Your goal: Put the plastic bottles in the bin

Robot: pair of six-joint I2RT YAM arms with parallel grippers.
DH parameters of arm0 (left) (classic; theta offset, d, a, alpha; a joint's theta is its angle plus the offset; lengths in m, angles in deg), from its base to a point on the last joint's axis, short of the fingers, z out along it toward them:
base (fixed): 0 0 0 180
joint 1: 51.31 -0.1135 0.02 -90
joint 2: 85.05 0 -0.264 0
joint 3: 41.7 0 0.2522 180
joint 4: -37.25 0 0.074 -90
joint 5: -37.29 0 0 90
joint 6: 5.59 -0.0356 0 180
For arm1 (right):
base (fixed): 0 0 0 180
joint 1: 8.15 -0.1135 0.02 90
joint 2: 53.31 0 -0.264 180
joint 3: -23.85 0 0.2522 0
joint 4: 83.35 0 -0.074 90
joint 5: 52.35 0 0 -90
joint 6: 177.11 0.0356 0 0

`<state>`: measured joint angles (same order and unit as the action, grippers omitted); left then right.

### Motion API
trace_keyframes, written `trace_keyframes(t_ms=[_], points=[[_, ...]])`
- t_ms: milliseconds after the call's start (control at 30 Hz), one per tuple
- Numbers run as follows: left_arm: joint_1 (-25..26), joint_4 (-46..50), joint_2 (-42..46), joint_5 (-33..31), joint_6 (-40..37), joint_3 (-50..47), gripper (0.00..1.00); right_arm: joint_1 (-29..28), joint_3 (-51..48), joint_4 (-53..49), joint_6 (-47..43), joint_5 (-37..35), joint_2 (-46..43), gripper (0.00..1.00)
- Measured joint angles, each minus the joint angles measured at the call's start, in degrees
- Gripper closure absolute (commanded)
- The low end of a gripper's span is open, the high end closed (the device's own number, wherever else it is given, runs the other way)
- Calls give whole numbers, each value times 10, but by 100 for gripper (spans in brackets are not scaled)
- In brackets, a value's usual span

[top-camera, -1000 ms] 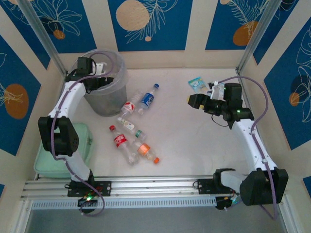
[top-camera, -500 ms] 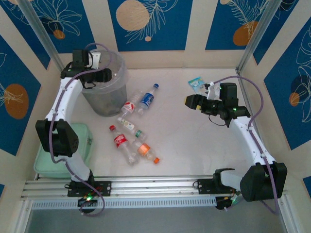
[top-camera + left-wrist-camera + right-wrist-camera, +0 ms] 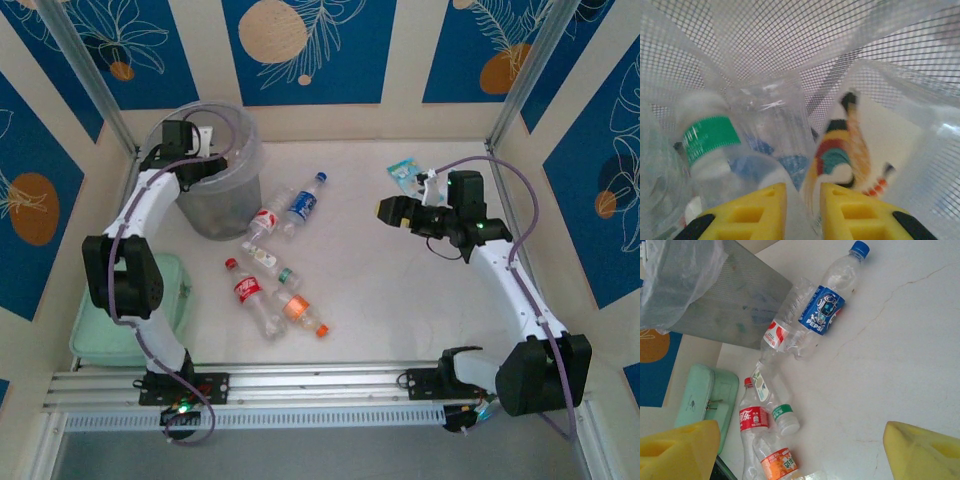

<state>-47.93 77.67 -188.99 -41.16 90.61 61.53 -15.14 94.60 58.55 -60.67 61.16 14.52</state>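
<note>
Pale desk (image 3: 400,290): blue-label bottle (image 3: 303,204) lies slanted, cap pointing to the back and slightly right. Left gripper (image 3: 802,190) partly open in bin (image 3: 236,205); right gripper (image 3: 385,211) wide apart.

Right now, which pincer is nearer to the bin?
Left. The left pincer is partly open inside the bin, just above the bottles in it. The right pincer stands open across the table, well apart from the bin.
</note>
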Motion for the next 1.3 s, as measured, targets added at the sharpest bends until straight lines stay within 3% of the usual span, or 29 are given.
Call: trace_keyframes(t_ms=[133,233,367,533,667,833,1067,1300], points=[[3,0,-5,5,8,2,69,-21,0,-2,12,-17,8,16],[7,18,-5,-1,10,12,49,-58,0,-18,9,-36,24,19],[10,64,-5,-29,-2,57,21,-151,3,-59,-27,-70,50,24],[12,98,8,-61,-26,122,2,-294,16,-104,-82,-97,93,26],[14,120,40,-79,-40,165,0,-388,29,-127,-116,-113,130,25],[14,132,108,-89,-44,174,0,-457,33,-138,-137,-147,179,17],[15,133,191,-24,-22,156,0,-497,32,-97,-141,-189,226,15],[15,133,212,10,-4,137,0,-520,32,-66,-142,-235,288,22]])
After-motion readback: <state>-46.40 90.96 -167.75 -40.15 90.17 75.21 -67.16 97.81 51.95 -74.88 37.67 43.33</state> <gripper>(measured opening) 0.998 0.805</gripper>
